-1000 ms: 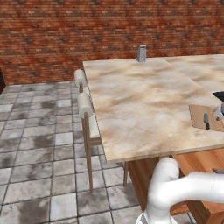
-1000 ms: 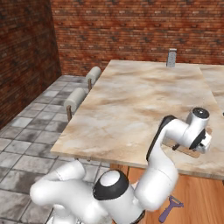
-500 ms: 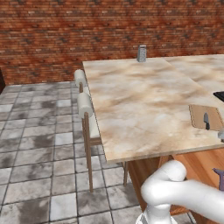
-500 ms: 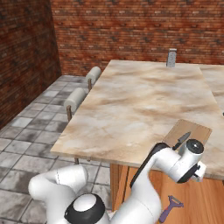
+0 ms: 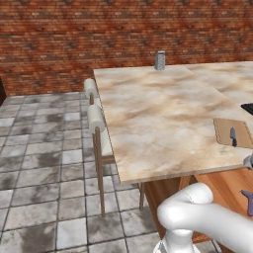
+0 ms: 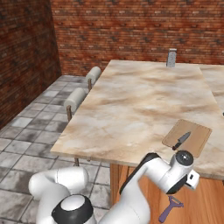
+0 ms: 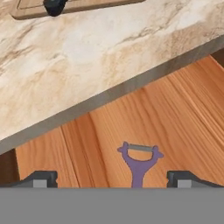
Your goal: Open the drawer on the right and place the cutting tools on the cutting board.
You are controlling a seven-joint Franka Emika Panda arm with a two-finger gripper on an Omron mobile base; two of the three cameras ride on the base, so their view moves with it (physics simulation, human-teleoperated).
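Note:
The cutting board [image 6: 188, 138] lies near the counter's front edge, with the dark-handled knife [image 6: 181, 140] on it; the left base view has the board [image 5: 225, 129] and knife [image 5: 233, 137] at the far right. Below the counter the drawer [image 7: 175, 113] stands pulled out, its orange-brown floor showing. On that floor lies the bluish-purple forked tool [image 7: 139, 159], also visible low down [image 6: 169, 208] and at the right edge [image 5: 248, 201]. My gripper [image 7: 113, 179] hangs open just above this tool, one fingertip on each side, touching nothing.
A small grey box grater stands at the counter's far edge. Two chairs [image 5: 96, 123] sit along the counter's left side, over a tiled floor. The counter's front lip [image 7: 109, 94] overhangs the drawer close to my hand. A brick wall closes the back.
My arm has swung off the cutting board and dropped in front of the counter, over the open drawer. The knife stays on the board. The jaws have stayed wide.

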